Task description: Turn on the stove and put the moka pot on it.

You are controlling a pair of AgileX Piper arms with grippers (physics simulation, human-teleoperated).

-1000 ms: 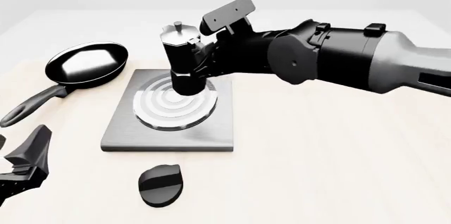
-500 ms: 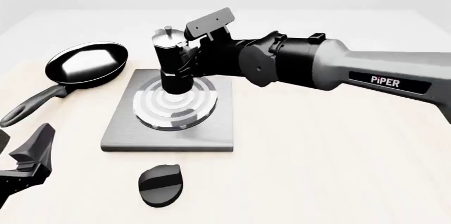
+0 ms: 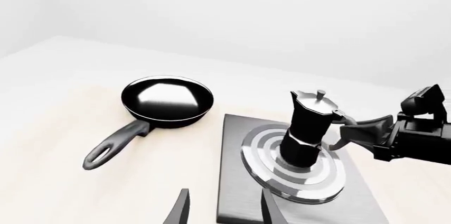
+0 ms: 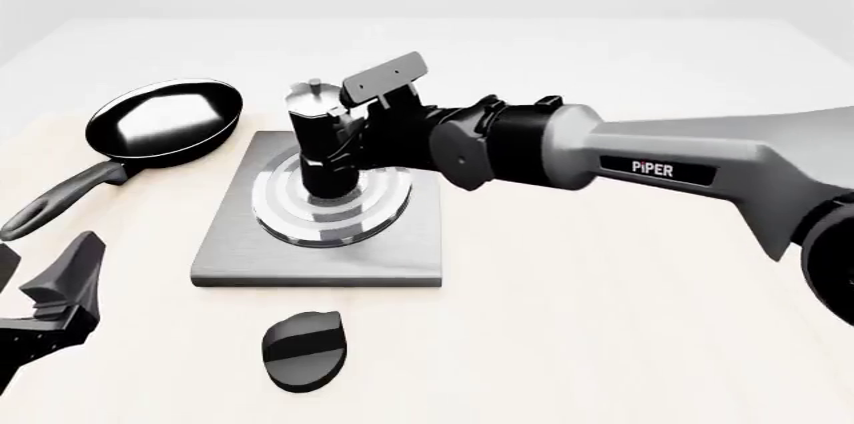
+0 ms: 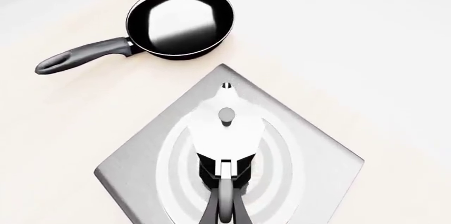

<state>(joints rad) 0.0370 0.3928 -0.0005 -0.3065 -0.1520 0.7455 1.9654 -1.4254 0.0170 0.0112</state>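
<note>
— Two arms at the table; which one had the moka pot (image 4: pixel 320 144)?
— Only the right. Its gripper (image 4: pixel 358 139) was closed on the pot's side handle, the grey forearm stretched in low and nearly level from the right edge of the front view, wrist bent toward the pot.
— How did the pot look?
— Small, black, faceted, pinched in at the waist, with a shiny silver lid and a little knob on top. From the right wrist view the lid (image 5: pixel 225 115) showed bright, the handle running back toward the camera.
— And where was it?
— Upright over the stove (image 4: pixel 234 254), centred on the concentric silver burner rings (image 4: pixel 380 209). In the left wrist view its base looked to meet the rings, though I couldn't tell if it rested fully on them.
— The knob?
— Black oval knob (image 4: pixel 304 349) lay on the table just in front of the stove plate, apart from it.
— The left arm?
— Its gripper (image 4: pixel 47 309) sat low at the near left corner, away from the stove, fingers spread and holding nothing. A black frying pan (image 4: pixel 167 122) lay behind and left of the stove
</note>
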